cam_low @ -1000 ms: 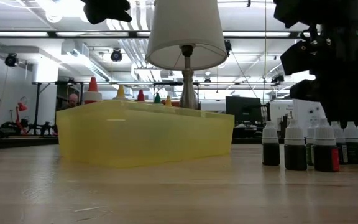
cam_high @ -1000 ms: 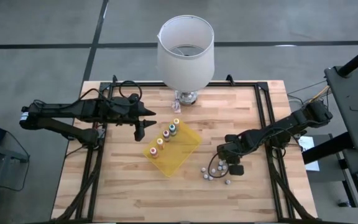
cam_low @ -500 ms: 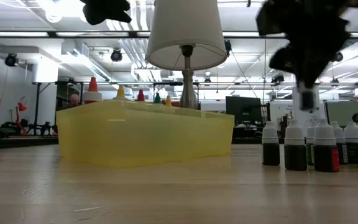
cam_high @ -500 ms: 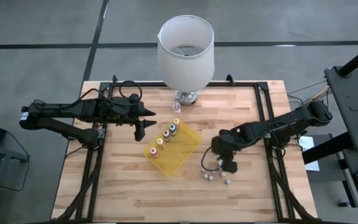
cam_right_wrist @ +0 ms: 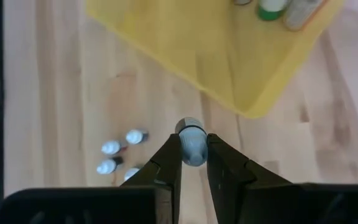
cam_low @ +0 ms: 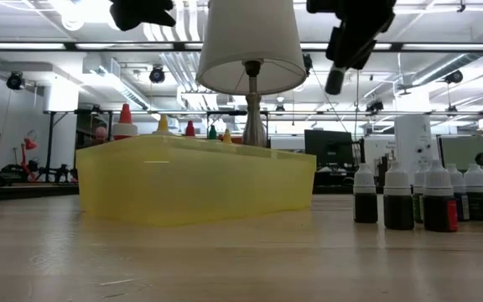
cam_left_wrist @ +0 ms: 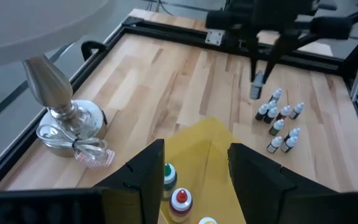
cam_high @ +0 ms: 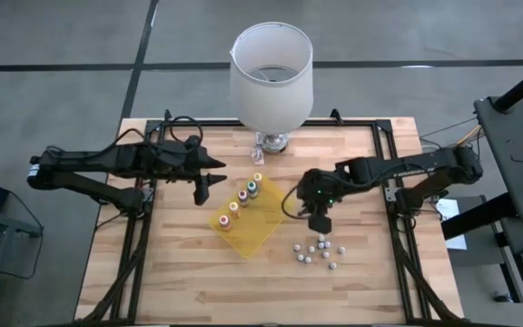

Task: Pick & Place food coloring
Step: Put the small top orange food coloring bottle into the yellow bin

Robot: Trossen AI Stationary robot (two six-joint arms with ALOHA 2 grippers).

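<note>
- Pale butcher-block wooden table framed by black rails along its left, right and far edges; broad bare wood along the near edge and in the near left corner.
- White drum-shaded lamp on a shiny metal base at the middle of the far edge, close behind the tray.
- Translucent yellow square plastic tray set cornerwise near the table's middle, one corner pointing toward the loose bottles; open wood all round it.
- Left arm's gripper hanging above the table just beside the tray's far left edge, fingers parted, nothing between them; free wood beneath.
- Right arm's gripper raised clear above the wood, just off the tray's right corner, between tray and loose bottles; fingers clenched on one small white-capped food coloring bottle, dark body sticking out past the fingertips.
- Row of five small food coloring bottles with coloured caps upright inside the tray, along its far left side.
- Cluster of small white-capped dark food coloring bottles upright on bare wood, near the tray's right corner and apart from it, well inside the right rail.
</note>
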